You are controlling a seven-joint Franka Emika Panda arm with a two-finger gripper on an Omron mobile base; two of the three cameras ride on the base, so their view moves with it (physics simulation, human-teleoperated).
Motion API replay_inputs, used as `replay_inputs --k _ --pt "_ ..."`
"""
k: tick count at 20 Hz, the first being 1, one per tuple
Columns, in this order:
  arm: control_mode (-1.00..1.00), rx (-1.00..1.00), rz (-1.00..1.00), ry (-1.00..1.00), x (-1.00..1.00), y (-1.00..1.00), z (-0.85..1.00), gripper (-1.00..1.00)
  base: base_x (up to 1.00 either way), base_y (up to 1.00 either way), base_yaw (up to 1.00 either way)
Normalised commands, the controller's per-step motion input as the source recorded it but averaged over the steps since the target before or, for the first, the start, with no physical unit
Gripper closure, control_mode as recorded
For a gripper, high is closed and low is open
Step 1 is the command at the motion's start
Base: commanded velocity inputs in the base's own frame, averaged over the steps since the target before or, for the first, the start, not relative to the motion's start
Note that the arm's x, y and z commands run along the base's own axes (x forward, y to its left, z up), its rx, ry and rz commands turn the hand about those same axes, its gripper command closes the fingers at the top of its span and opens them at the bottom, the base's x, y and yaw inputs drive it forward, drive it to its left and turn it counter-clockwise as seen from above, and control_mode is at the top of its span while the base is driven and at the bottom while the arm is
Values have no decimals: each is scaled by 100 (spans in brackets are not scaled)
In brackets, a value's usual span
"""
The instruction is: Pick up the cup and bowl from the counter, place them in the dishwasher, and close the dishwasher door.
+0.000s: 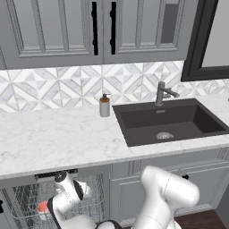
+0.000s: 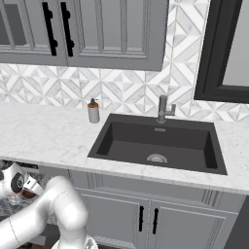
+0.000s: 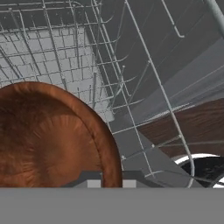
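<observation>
My pincer (image 3: 111, 183) grasps the bowl (image 3: 48, 140) by its rim above the dishwasher's wire rack (image 3: 131, 65); released carelessly, it could tip between the tines.

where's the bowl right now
The bowl fills the hand view's lower left, right at the gripper, over the dishwasher's wire rack.
</observation>
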Motion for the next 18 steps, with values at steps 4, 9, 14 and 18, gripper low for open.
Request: replay_inputs --k 4,9,14,18 --pt "-100 -1 0 0 2 1 -31 100 0 0 0" --pt "-100 0 0 0 0 0 -2 -100 0 0 0" --pt "-100 0 1 0 0 0 0 -100 0 0 0" --pt "-100 0 0 0 0 0 7 -100 0 0 0"
